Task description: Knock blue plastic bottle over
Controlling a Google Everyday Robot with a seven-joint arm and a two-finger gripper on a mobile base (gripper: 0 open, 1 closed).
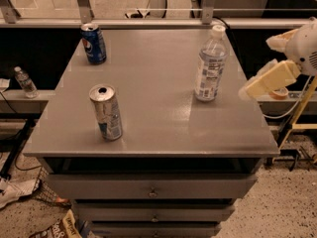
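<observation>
The blue plastic bottle point(210, 66) stands upright on the right side of the grey tabletop point(158, 73). The hand point(257, 86) hangs beyond the tabletop's right edge, near the bottle but apart from it. A silver can point(106, 112) stands front left and a dark blue can point(93, 43) back left.

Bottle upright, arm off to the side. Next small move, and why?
Probably ease the gripper sideways toward the blue plastic bottle, aiming high: the bottle stands upright near the table edge, and the gripper hangs just beyond that edge, not touching it.

The blue plastic bottle point(210, 66) was clear, glossy plastic; the surface point(158, 113) smooth, semi-gloss grey; the matt cream hand point(270, 81) hovered beyond its right edge.
</observation>
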